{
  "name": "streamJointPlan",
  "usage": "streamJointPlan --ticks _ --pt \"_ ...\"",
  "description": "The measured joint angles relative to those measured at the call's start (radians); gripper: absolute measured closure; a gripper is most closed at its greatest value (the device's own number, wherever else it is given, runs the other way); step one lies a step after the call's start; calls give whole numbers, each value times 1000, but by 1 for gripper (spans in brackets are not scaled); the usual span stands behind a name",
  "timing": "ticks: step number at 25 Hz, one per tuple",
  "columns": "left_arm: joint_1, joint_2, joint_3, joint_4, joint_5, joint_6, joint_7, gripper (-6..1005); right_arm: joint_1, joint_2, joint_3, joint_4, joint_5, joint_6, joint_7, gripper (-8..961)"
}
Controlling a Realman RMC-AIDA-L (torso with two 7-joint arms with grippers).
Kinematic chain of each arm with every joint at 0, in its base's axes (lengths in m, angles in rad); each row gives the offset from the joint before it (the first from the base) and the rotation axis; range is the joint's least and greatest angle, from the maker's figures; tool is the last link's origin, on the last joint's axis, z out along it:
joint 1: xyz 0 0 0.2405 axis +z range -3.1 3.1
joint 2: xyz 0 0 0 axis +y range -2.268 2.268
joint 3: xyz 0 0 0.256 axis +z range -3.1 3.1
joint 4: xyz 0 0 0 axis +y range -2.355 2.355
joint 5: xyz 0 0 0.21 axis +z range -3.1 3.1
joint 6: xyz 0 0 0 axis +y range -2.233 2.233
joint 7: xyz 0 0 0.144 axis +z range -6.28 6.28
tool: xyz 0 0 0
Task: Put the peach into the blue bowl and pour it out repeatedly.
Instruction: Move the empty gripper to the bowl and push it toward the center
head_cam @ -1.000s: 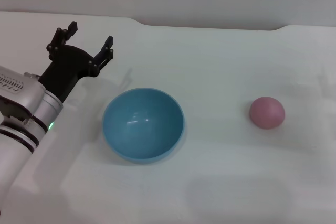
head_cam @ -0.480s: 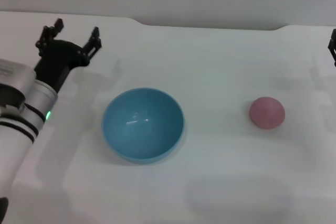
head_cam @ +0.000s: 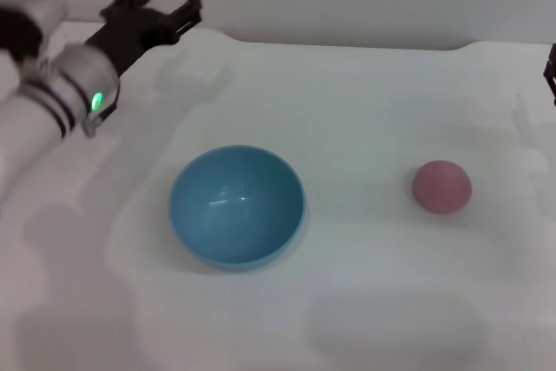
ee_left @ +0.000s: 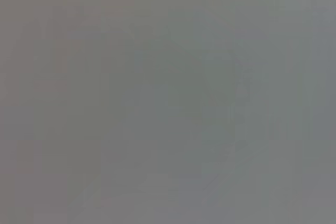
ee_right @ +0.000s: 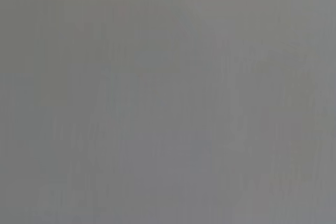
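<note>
The blue bowl (head_cam: 236, 205) stands upright and empty on the white table, left of centre in the head view. The pink peach (head_cam: 441, 186) lies on the table to its right, well apart from it. My left gripper (head_cam: 167, 6) is raised at the far left, beyond the bowl, open with nothing between its fingers. Only a dark sliver of my right gripper (head_cam: 551, 71) shows at the right edge, beyond the peach. Both wrist views are a plain grey blur and show none of these things.
The white table (head_cam: 365, 110) runs back to a grey wall, with a notched rear edge. My left arm (head_cam: 52, 102) crosses the far left part of the scene.
My left gripper has lifted and swung away from the bowl toward the far left. The tip of the right gripper has come into view at the right edge. Bowl and peach have not moved.
</note>
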Motion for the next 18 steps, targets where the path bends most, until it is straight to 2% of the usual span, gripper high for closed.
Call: streamJointPlan --ticks 3,4,6,7,8,9,12,15,18 --pt "5 3 254 194 140 -130 -407 154 -1 0 0 0 0 0 0 300" --pt "22 6 367 289 201 -169 -569 154 -1 0 0 0 1 1 0 300" --pt "64 11 506 436 307 -201 -807 154 0 1 0 0 1 2 0 300" --pt "116 15 585 582 431 -189 -1020 154 1 1 0 -2 1 2 0 300" --pt "152 20 614 687 522 -159 -1164 154 2 1 0 -2 1 2 0 300" --pt "152 20 614 687 522 -159 -1164 153 2 1 0 -2 1 2 0 300" --pt "197 31 619 880 797 8 -1478 154 3 1 0 -3 1 3 0 300" --pt "202 36 581 1005 1038 206 -1728 155 5 1 0 -5 1 14 0 301" --pt "197 31 533 1081 1178 368 -1839 153 10 0 0 -7 0 26 0 301"
